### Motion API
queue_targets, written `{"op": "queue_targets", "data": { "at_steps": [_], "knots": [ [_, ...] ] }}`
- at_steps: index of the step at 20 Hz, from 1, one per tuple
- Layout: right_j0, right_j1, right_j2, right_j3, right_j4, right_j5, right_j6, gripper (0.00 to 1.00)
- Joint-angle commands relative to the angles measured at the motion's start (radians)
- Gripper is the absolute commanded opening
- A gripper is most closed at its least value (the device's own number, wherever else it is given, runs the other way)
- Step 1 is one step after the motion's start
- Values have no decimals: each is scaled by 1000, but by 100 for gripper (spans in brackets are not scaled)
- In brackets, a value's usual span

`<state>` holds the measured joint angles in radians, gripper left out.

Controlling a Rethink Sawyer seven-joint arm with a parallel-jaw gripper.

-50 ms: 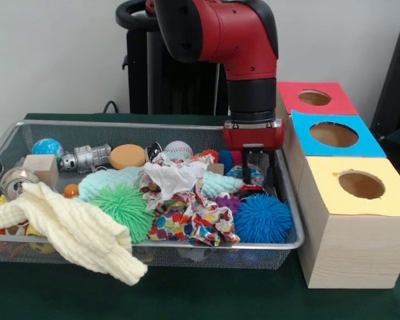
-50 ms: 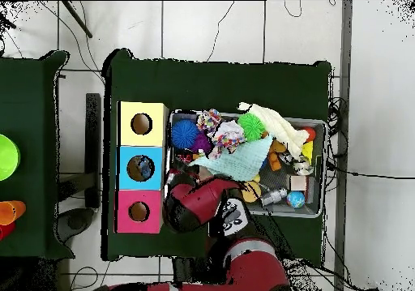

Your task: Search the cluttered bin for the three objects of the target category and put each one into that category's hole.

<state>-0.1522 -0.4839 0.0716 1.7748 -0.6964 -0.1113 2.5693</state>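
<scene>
My gripper (image 1: 258,179) reaches down into the right end of the wire bin (image 1: 7,143), its fingers (image 1: 272,167) apart on either side of a shiny blue thing (image 1: 253,174); whether they touch it is unclear. Just in front lie a blue spiky ball (image 1: 263,219) and a small purple spiky ball (image 1: 228,202). Beside the bin stand three wooden boxes with round holes: yellow top (image 1: 380,181), blue top (image 1: 333,135), red top (image 1: 315,98). In the overhead view the arm (image 2: 198,203) hides the gripper, and the boxes show as yellow (image 2: 141,124), blue (image 2: 141,168) and pink (image 2: 138,211).
The bin also holds a green spiky ball (image 1: 127,207), a cream knitted cloth (image 1: 73,230) hanging over the front rim, a dotted cloth (image 1: 187,217), crumpled white paper (image 1: 173,175), a baseball (image 1: 178,149), a globe ball (image 1: 47,147), a silver robot toy (image 1: 87,159) and a wooden block (image 1: 41,167).
</scene>
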Motion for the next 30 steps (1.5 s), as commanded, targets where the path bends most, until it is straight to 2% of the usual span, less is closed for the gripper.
{"op": "queue_targets", "data": {
  "at_steps": [1, 6, 11, 20, 25, 30],
  "knots": [
    [55, 143, 16, -99, 32, 83, 21, 0],
    [79, 73, 0, -90, 70, 214, -2, 0],
    [141, 30, -60, -55, 106, 238, 31, 0],
    [138, 40, -59, -72, 110, 254, 24, 0],
    [153, 17, -76, -70, 106, 280, 16, 0],
    [171, 26, -106, -68, 104, 302, 16, 0]
  ]
}}
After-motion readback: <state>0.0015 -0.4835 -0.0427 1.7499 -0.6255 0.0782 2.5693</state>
